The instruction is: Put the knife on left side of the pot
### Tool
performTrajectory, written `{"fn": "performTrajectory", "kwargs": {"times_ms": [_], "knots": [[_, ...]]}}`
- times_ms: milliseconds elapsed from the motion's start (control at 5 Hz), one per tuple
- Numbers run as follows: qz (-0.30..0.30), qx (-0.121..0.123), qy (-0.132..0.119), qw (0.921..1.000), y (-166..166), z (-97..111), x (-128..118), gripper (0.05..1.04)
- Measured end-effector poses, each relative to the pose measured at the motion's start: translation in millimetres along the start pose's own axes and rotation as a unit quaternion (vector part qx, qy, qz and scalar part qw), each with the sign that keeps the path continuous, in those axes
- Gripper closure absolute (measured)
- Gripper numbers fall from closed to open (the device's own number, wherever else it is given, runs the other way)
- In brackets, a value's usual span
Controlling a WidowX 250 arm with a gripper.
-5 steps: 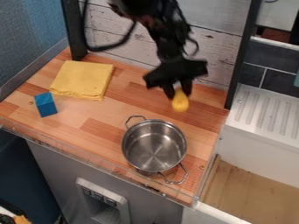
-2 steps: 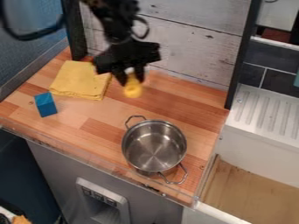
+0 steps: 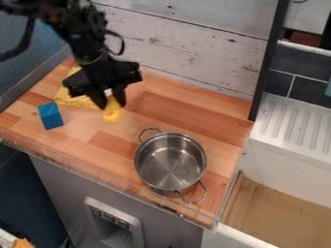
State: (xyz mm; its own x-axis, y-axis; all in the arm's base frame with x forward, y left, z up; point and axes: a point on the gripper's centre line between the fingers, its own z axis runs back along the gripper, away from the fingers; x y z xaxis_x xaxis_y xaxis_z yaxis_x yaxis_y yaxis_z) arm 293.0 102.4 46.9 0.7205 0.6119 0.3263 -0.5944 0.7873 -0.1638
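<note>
The striped wooden counter (image 3: 107, 141) bears a two-handled metal pot (image 3: 170, 164). Well left of the pot sits a blue block (image 3: 51, 116); behind and right of it lies a yellow cloth (image 3: 72, 100), probably folded.

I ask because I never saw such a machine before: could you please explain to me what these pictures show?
The machine is a black robot arm ending in a two-finger gripper. A fixed camera looks down at a slant on a wooden countertop. The gripper holds a yellow object, probably the knife from the task, though no blade can be made out. On the countertop are an empty metal pot with two handles, a blue block, and a yellow cloth partly hidden behind the arm.
</note>
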Motion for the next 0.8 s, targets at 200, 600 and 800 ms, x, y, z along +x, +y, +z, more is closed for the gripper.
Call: {"fn": "performTrajectory", "kwargs": {"times_ms": [200,600,800], "knots": [[0.003,0.004,0.017,0.9998,10.0,-8.6,-15.0,0.755],[0.014,0.011,0.041,0.9990,15.1,-25.6,-27.1,0.755],[0.022,0.027,0.048,0.9982,23.0,-36.9,-32.3,0.755]]}}
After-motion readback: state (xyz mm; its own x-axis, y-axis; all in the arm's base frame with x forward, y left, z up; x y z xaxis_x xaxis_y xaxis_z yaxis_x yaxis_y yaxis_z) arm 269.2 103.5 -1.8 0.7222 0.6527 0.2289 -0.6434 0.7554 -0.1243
